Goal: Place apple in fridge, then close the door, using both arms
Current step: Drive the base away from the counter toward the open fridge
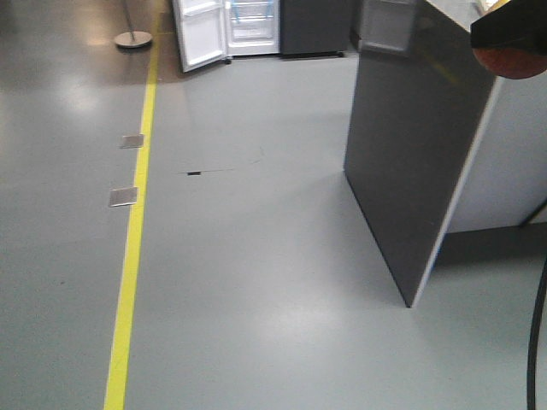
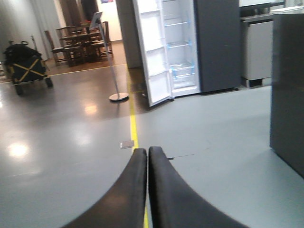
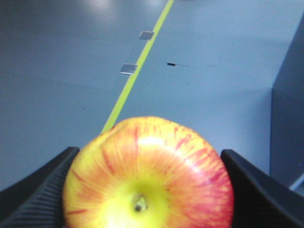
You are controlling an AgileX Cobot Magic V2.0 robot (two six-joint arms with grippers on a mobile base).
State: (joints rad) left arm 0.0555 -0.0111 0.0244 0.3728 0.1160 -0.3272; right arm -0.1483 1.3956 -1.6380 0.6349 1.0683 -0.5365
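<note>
One apple (image 3: 149,175) clamped in right hand (image 3: 149,153), left hand (image 2: 148,154) pinched together (empty), fridge door (image 1: 410,145) open ahead.

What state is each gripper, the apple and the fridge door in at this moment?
right gripper, shut on the apple.
apple, whole, held in the air.
left gripper, shut, empty.
background fridge, its door open.
</note>
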